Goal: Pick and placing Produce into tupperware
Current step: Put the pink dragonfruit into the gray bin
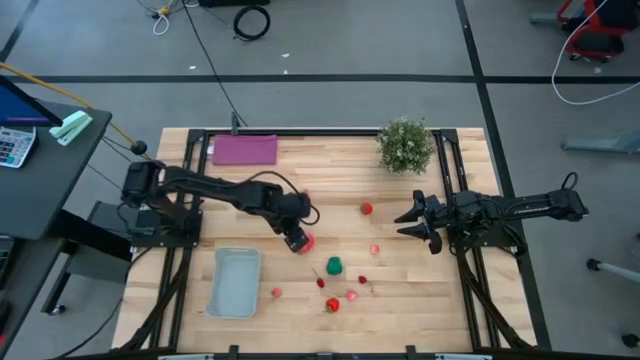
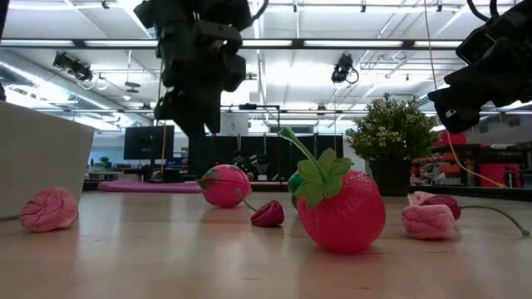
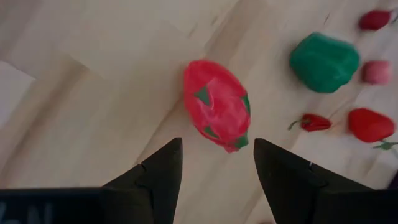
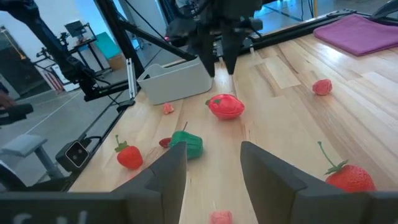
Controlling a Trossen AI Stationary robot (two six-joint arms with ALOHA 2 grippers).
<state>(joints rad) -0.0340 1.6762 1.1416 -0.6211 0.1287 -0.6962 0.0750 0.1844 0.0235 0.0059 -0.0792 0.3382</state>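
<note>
We see the left gripper (image 3: pixel 214 165) released above the pink fruit (image 3: pixel 216 104) on the desk (image 1: pixel 300 165); the right gripper (image 4: pixel 212 163) waits released beside the plant (image 1: pixel 405 145).

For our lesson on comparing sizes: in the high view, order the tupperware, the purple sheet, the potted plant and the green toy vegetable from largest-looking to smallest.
1. tupperware
2. purple sheet and potted plant: they look about alike, so I won't rank them
3. green toy vegetable, clearly smallest
</note>
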